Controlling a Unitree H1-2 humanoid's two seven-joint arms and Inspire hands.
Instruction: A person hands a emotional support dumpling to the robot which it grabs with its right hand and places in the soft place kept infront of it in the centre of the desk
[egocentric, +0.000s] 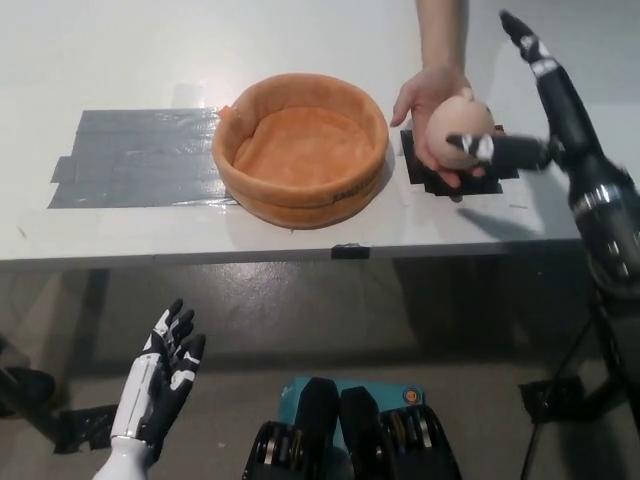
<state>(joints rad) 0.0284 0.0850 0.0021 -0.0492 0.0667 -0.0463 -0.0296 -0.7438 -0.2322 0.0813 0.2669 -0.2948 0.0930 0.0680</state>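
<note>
A person's hand (428, 100) holds out the peach-coloured dumpling (456, 128) over the black patch (430, 165), just right of the orange soft round bed (300, 150). My black right hand (545, 110) is raised at the dumpling's right side, open, with fingers spread; the thumb reaches across in front of the dumpling while the others point up and away. My white left hand (160, 385) rests open low at the lower left, below the table edge.
A strip of grey tape (135, 170) lies on the white table (120, 60) left of the bed. The person's forearm (440, 30) reaches in from the top. The table's front edge (300, 255) runs across the middle.
</note>
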